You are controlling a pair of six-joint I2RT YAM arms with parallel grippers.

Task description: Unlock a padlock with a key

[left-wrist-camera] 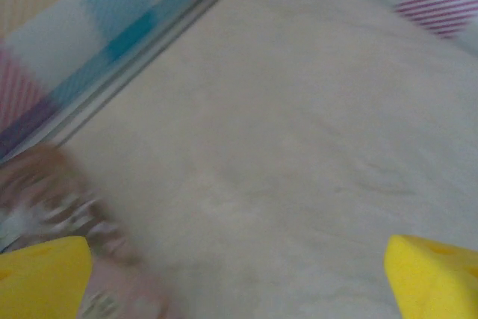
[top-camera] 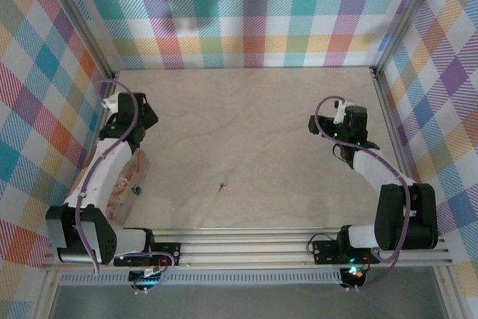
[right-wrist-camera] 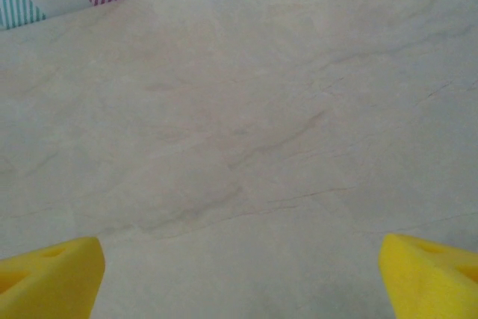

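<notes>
1. As I look down from the overhead camera, the tiny teal-blue padlock (top-camera: 137,190) sits on the near-left part of the pale beige tabletop (top-camera: 261,125). It is right at the right edge of the flat pink illustrated box (top-camera: 135,172), and I cannot tell whether it touches the box.
2. The thin reddish-dark key (top-camera: 222,185) lies by itself on bare table to the right of the padlock, well apart from it and about midway between the two arms.
3. The white left arm (top-camera: 104,162) reaches over the pink box toward the far left, with its wrist close to the plaid left wall (top-camera: 45,72).
4. On the left wrist camera, the left gripper (left-wrist-camera: 239,278) is spread wide and holds nothing, its yellow fingertips (left-wrist-camera: 45,278) at the bottom corners. That picture is blurred, with a pinkish-brown smear at lower left.
5. The right arm (top-camera: 373,166) stands on the right side, well apart from both key and padlock.
6. On the right wrist camera, the right gripper (right-wrist-camera: 239,278) is wide too and holds nothing, its yellow fingertips (right-wrist-camera: 48,274) over bare tabletop.
</notes>
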